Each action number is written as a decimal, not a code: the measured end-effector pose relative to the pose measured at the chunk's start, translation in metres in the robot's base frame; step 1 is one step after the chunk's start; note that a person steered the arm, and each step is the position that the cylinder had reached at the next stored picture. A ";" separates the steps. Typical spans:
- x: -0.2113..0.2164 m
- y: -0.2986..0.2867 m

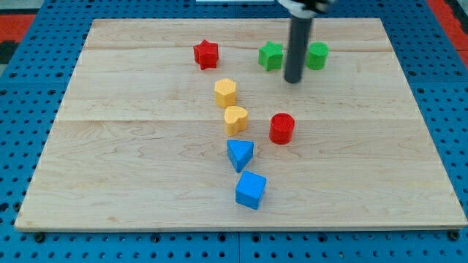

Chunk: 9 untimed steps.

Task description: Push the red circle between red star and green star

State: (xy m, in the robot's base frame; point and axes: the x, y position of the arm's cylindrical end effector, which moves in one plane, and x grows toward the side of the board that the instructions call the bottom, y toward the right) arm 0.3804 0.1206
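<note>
The red circle (281, 128) stands near the board's middle, a little right of centre. The red star (206, 54) is at the view's upper left of it, and the green star (270, 55) is almost straight above it near the top. My tip (293, 79) is at the end of the dark rod, just right of and below the green star. It is well above the red circle and not touching it. A green circle (317, 55) sits right of the rod, partly hidden by it.
A yellow hexagon (225, 93) and a yellow heart (235, 119) stand left of the red circle. A blue triangle (240, 154) and a blue cube (251, 190) lie below them. The wooden board (110, 168) rests on a blue pegboard.
</note>
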 end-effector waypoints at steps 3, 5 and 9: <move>0.143 -0.034; 0.070 -0.078; 0.091 -0.044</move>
State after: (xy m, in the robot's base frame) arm 0.4709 0.0769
